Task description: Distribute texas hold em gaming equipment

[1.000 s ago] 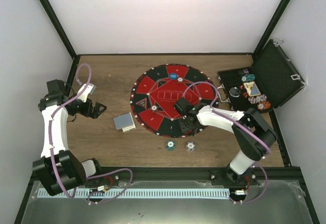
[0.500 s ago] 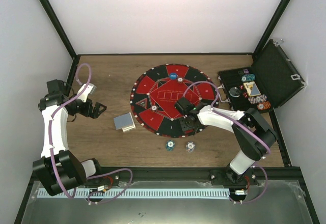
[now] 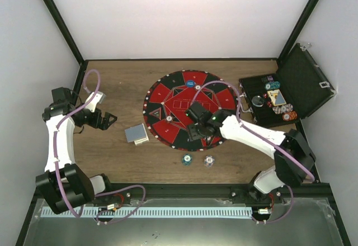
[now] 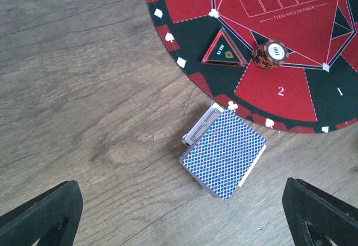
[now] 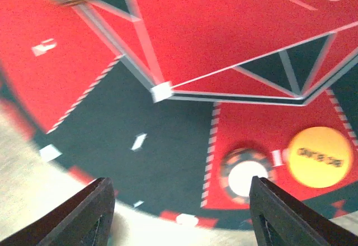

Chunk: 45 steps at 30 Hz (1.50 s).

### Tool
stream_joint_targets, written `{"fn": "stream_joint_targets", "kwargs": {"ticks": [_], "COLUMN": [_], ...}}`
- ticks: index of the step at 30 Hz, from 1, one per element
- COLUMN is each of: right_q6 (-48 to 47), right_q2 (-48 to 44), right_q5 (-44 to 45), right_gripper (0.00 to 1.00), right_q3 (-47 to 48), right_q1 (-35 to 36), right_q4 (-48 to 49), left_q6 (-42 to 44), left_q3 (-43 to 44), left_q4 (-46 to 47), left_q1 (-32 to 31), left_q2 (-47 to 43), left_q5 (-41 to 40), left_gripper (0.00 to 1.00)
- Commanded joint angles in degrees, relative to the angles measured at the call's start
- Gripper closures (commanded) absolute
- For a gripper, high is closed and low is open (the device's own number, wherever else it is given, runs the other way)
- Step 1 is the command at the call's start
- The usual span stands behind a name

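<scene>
The round red-and-black mat (image 4: 279,98) carries white lettering, "TEXAS HOLD EM POKER", under a row of five outlined card boxes. Its seat panels show the numbers 4, 2 and 1. A small triangular marker (image 4: 224,51) on the mat reads "ALL IN". Just beside it sits a brown chip (image 4: 269,54) with a striped edge; the print on its white middle reads "100".

A yellow disc (image 5: 319,156) lies on a red panel near the mat's edge, its dark writing blurred. A second striped chip (image 5: 245,174) is just beside it. A blue disc (image 3: 191,83) rests at the mat's far side.

The deck of cards (image 4: 224,154), diamond-patterned back up, lies on the worktop (image 4: 84,89) just off the mat's rim. A teal chip (image 3: 186,159) and a white chip (image 3: 209,160) sit on the wood near the mat's near edge.

The black case (image 3: 305,81) stands open at the right. Its tray holds teal and brown chips and a few small things I cannot make out.

The left claw (image 4: 179,223) hangs wide open to the left of the deck, holding nothing. The right claw (image 5: 184,218) hovers over the mat's near rim, fingers apart and empty.
</scene>
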Motion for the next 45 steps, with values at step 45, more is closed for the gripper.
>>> {"fn": "stream_joint_targets", "kwargs": {"ticks": [45], "right_q6": [11.0], "right_q2": [5.1], "right_q5": [-4.3], "right_gripper": [0.50], "right_q3": [-4.0], "right_q1": [19.5], "right_q4": [-0.2], "left_q6": [0.2], "left_q3": [1.3], "left_q4": [0.4], "left_q1": [0.4], "left_q2": [0.2], "left_q5": [0.7], "left_gripper": [0.00]}}
